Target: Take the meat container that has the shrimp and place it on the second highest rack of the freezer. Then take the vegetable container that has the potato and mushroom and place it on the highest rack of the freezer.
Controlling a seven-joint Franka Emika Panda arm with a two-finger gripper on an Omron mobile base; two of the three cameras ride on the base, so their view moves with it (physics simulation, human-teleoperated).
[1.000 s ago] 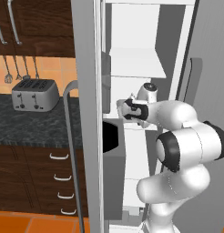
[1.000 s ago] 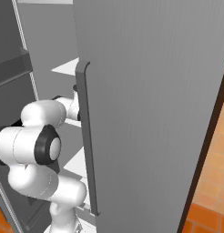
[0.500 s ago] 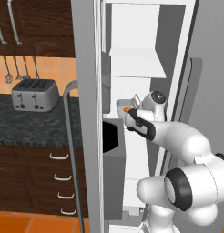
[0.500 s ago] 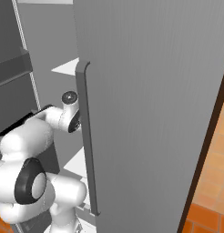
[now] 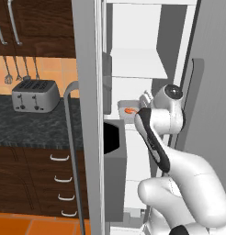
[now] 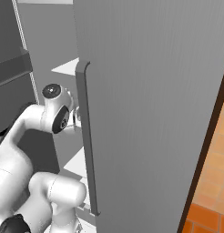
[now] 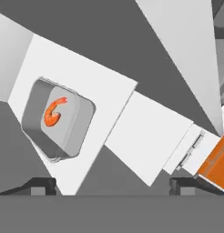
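Note:
The meat container (image 7: 57,119), a grey tray, lies flat on a white freezer shelf (image 7: 109,95) with the curled orange shrimp (image 7: 52,113) inside it. In the left base view the same container (image 5: 128,110) sits on the shelf just below the highest rack (image 5: 138,69) of the freezer (image 5: 87,69). My gripper (image 7: 113,185) is open, back from the tray, with nothing between its fingertips (image 7: 38,184). My wrist (image 5: 167,98) hovers just right of the tray. The vegetable container, potato and mushroom are out of view.
The right freezer door (image 6: 155,91) and its long handle (image 6: 86,136) stand close beside my arm. The left door carries a handle (image 5: 71,137) and a dark bin (image 5: 114,137). A toaster (image 5: 34,95) sits on the dark counter (image 5: 32,124) above the drawers.
My hand has drawn back to the right, off the shrimp tray, which now sits uncovered on its shelf. My elbow has swung down and right. The jaws stayed open.

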